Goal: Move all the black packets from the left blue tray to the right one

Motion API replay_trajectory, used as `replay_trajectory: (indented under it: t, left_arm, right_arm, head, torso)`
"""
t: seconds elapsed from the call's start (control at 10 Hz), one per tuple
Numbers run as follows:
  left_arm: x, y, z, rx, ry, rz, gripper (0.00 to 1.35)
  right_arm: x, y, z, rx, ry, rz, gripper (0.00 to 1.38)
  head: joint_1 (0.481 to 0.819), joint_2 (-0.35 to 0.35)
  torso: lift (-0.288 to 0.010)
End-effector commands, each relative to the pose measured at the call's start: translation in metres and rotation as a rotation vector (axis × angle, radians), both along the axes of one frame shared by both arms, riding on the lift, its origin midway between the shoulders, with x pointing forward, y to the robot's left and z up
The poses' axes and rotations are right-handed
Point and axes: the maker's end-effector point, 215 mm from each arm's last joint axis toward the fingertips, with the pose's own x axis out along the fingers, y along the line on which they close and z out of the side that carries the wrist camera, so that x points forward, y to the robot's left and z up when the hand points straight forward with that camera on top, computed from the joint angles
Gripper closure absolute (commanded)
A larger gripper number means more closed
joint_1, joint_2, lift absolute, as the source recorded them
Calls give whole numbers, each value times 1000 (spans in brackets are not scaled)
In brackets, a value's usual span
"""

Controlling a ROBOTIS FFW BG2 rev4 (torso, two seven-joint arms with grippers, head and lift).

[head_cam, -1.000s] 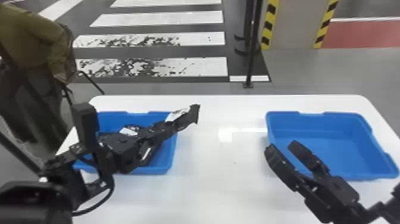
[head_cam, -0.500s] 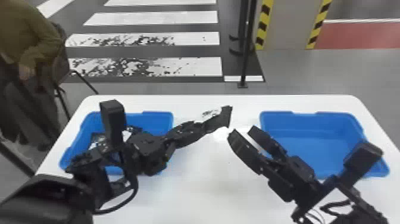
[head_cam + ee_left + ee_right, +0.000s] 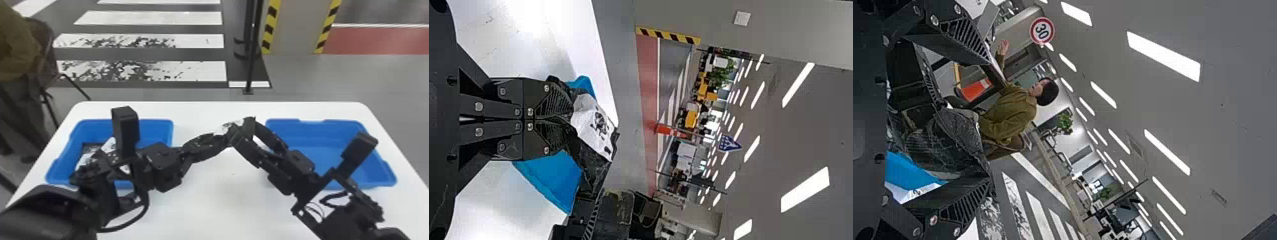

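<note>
My left gripper [image 3: 222, 138], also in the left wrist view [image 3: 571, 119], is shut on a black packet [image 3: 594, 125] with a white label. The held packet [image 3: 235, 123] is above the table between the trays. My right gripper [image 3: 245, 128], also in the right wrist view [image 3: 989, 121], is open around the far part of the packet [image 3: 950, 142], one finger on each side. Beneath the left arm, the left blue tray [image 3: 156, 123] holds more black packet material [image 3: 86, 156] with white labels, partly covered by that arm. The right blue tray [image 3: 322, 153] lies beyond the right arm.
Both trays stand on a white table [image 3: 220, 191]. The two arms meet over its middle, with the right arm crossing the near left part of the right tray. A person stands beyond the table's left edge.
The left gripper has carried its packet rightwards over the middle of the table. The right gripper has moved left and up, from in front of the right tray to around the packet.
</note>
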Motion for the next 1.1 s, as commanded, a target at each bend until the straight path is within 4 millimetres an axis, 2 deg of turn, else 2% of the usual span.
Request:
replay_trajectory:
  t: [0.0, 0.1, 0.2, 0.3, 0.4, 0.7, 0.8, 0.9, 1.0]
  left_arm:
    - [-1, -6, 2, -3, -2, -12, 1213]
    - [0, -8, 7, -10, -14, -17, 1213]
    - [-2, -10, 8, -15, -15, -22, 1213]
    - [-2, -13, 9, -19, -16, -29, 1213]
    - [-4, -17, 9, -24, -14, -36, 1213]
    - [-4, -17, 10, -28, -17, -37, 1213]
    - [-6, -17, 9, -44, -3, -35, 1113]
    - [-13, -20, -2, -74, 53, -39, 719]
    - [-15, -15, -6, -87, 73, -26, 306]
  right_arm:
    - [5, -1, -4, -10, 4, -5, 265]
    - [4, 6, -10, -16, 34, 21, 567]
    - [3, 12, -16, -21, 52, 41, 808]
    - [5, 12, -16, -24, 49, 39, 1007]
    - [7, 11, -16, -33, 47, 35, 1266]
    - [12, 4, -11, -24, 23, 3, 1282]
    - [13, 3, -12, -21, 26, 1, 1282]
    - [17, -3, -15, -21, 32, -12, 1282]
    - [25, -17, -16, -26, 28, -46, 1282]
  head:
    - [695, 3]
    - [695, -3]
    - [695, -4]
    - [695, 0]
    - [695, 2]
    - [695, -9]
    - [695, -11]
    - [695, -13]
    - [695, -19]
  torso:
    - [-140]
    - [-140]
    - [-140]
    - [-140]
    - [-140]
    - [-140]
    - [-140]
    - [-140]
    - [-140]
